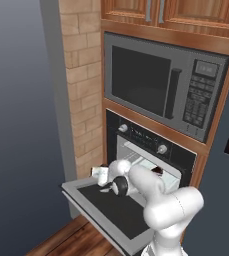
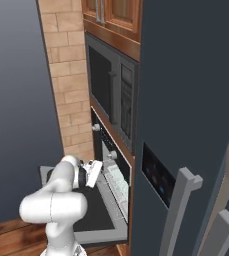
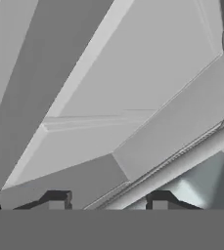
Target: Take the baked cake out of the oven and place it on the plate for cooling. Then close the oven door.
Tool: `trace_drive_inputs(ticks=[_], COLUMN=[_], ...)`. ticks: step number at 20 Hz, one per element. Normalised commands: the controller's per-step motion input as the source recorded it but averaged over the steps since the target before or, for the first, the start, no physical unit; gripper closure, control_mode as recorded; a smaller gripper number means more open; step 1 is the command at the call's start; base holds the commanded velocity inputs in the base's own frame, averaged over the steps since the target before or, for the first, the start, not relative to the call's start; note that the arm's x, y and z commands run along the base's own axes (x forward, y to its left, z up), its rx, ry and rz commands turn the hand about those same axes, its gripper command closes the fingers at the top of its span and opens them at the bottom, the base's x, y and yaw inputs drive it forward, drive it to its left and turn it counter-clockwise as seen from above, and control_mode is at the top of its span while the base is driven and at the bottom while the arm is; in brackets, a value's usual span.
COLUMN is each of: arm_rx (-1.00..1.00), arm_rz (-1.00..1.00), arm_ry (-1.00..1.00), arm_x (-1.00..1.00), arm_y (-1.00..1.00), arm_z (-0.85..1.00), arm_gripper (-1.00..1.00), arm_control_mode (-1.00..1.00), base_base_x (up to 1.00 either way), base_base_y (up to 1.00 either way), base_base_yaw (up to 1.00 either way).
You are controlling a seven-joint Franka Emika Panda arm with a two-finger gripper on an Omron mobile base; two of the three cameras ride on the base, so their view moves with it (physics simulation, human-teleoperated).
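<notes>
The cake was hard to make out: only a small dark-red patch (image 1: 157,171) showed inside the oven (image 1: 151,150), at 3 o'clock of the arm's wrist, half hidden behind the arm. In the hand view the gripper (image 3: 106,202) showed just two dark tips at the bottom edge, set apart with a rack rod (image 3: 182,163) running between them; whether they pinched it I could not tell. The white arm bent low over the open oven door (image 1: 111,212), its hand (image 1: 102,175) at the cavity mouth. The door lay flat, a grey frame around dark glass. Above sat a grey microwave (image 1: 161,85) in wood casing, with brick (image 1: 81,75) at 9 o'clock.
</notes>
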Motion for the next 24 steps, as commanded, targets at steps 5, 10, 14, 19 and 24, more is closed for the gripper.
trace_drive_inputs(ticks=[5, 10, 14, 19, 24], arm_rx=[0.21, 0.22, 0.24, 0.27, 0.32], arm_rz=[0.09, 0.09, 0.08, 0.09, 0.09], arm_ry=[0.39, 0.4, 0.43, 0.42, 0.4], arm_x=[-0.33, -0.33, -0.35, -0.55, -0.69], arm_y=[0.98, 0.97, 0.97, 0.98, 0.91], arm_z=[-0.34, -0.3, -0.3, -0.19, 0.0], arm_gripper=[1.0, 1.0, 1.0, 1.0, 1.0], arm_control_mode=[-1.0, -1.0, -1.0, -1.0, -1.0], base_base_x=[0.0, 0.0, 0.0, 0.0, 0.0], base_base_y=[0.0, 0.0, 0.0, 0.0, 0.0], base_base_yaw=[0.0, 0.0, 0.0, 0.0, 0.0])
